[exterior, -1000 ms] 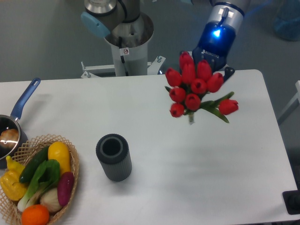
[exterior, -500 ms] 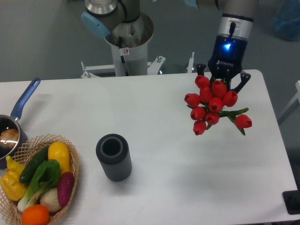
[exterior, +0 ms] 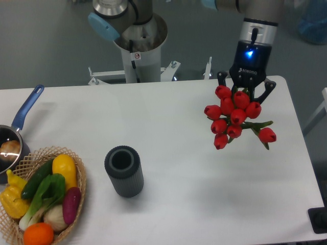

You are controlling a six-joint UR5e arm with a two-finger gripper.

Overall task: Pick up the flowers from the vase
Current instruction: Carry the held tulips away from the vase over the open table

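Note:
The flowers [exterior: 236, 116], a bunch of red tulip buds with green leaves sticking out to the right, hang at the table's far right, well away from the vase. My gripper [exterior: 244, 92] hangs tilted right above them. Its dark fingers [exterior: 221, 77] reach down on both sides of the topmost buds, and the fingertips are hidden among the buds. It holds the bunch. The vase [exterior: 123, 170], a short dark grey ribbed cylinder, stands with nothing in its mouth at the front left of the middle.
A wicker basket [exterior: 79, 176] of vegetables sits at the front left corner. A blue-handled saucepan [exterior: 25, 109] is at the left edge. The arm's base column [exterior: 139, 51] stands behind the white table [exterior: 179, 153]. The table's right edge is close to the flowers.
The gripper carried the flowers to the right and turned somewhat. In the last half second the gripper and bunch only shifted slightly right and down.

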